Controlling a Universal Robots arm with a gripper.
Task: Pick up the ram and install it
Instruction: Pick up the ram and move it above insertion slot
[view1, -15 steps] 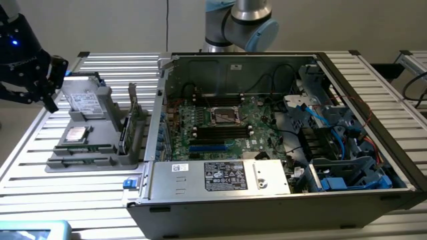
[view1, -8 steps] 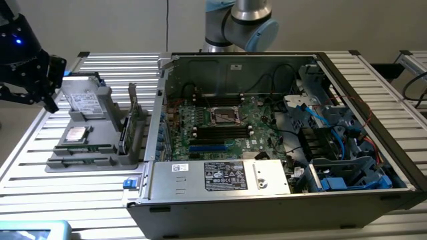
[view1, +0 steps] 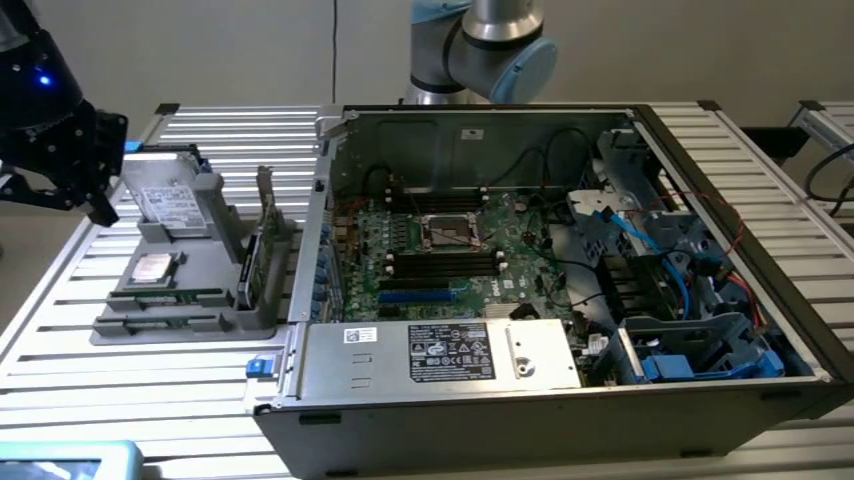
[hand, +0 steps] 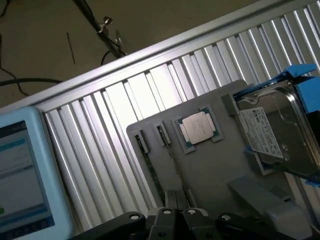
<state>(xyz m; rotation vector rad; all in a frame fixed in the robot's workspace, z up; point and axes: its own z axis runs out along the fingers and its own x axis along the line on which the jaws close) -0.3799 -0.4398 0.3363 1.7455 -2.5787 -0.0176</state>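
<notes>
**Gripper clenched and empty above the parts tray, ram in its slot**

The black gripper (view1: 100, 208) hangs at the exterior view's left, above the ribbed aluminium tabletop (view1: 80, 385). It is near the far end of the grey plastic parts tray (view1: 200, 325) and touches nothing. In the wrist view the gripper (hand: 176, 197) has its fingers pressed together with nothing between them.

The ram (view1: 171, 298), a long, thin green circuit-board stick, stands on edge in a narrow slot of that tray. In the wrist view the ram (hand: 151, 167) shows as a slim line running toward the gripper.

Just beside it on the tray lies a square silver processor chip (view1: 154, 267), and further along sits a silver box-shaped hard drive (view1: 167, 200). A taller green expansion card (view1: 266, 235) stands upright at the tray's edge nearest the open black computer case (view1: 561, 425).

Inside the case, the green motherboard (view1: 521, 280) lies flat, and its black memory slots (view1: 441, 263) are well apart from the ram.
</notes>
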